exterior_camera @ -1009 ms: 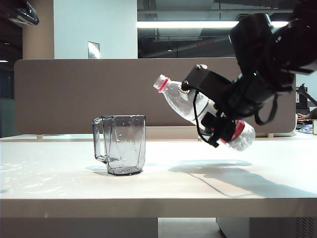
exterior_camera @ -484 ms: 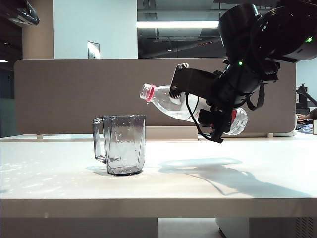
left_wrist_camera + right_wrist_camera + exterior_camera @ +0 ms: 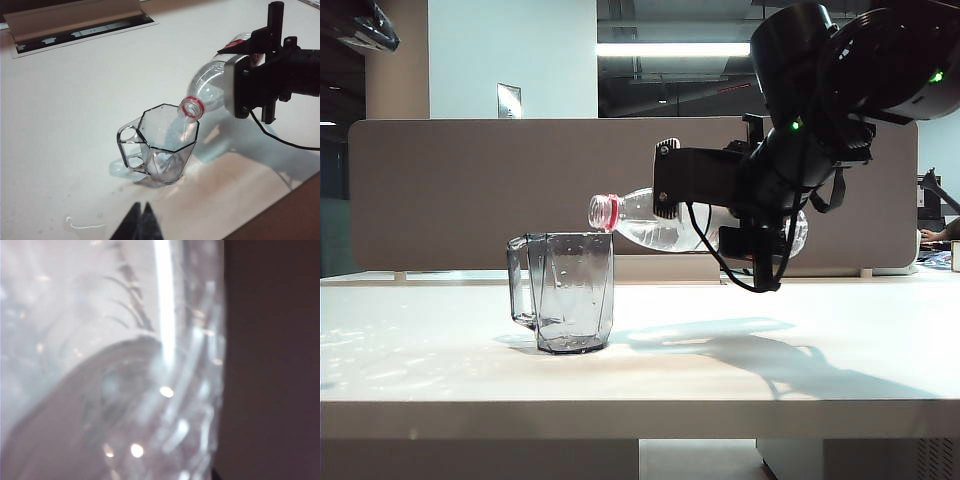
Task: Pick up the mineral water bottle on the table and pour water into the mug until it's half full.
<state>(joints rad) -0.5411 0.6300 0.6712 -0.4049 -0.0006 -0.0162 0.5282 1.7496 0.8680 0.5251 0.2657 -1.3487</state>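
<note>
The smoky-grey faceted mug (image 3: 572, 290) (image 3: 167, 145) stands upright on the white table (image 3: 740, 380). My right gripper (image 3: 720, 215) (image 3: 245, 75) is shut on the mineral water bottle (image 3: 650, 225) (image 3: 212, 87), gripping its middle. The bottle lies almost level above the table. Its red-ringed open mouth (image 3: 604, 212) (image 3: 191, 107) hangs just over the mug's rim. A thin pale streak of water (image 3: 185, 132) seems to run from the mouth into the mug. The bottle's blurred clear wall (image 3: 125, 365) fills the right wrist view. My left gripper (image 3: 141, 220) is shut and empty, on the mug's near side.
A brown partition (image 3: 470, 190) runs behind the table. A recessed cable tray (image 3: 80, 25) lies in the tabletop beyond the mug. A small water smear (image 3: 85, 226) sits beside my left gripper. The table's edge (image 3: 292, 207) is close by.
The right arm has carried the bottle left and rolled it from neck-up to almost level. Its mouth has come down over the mug's rim. The mug has not moved.
</note>
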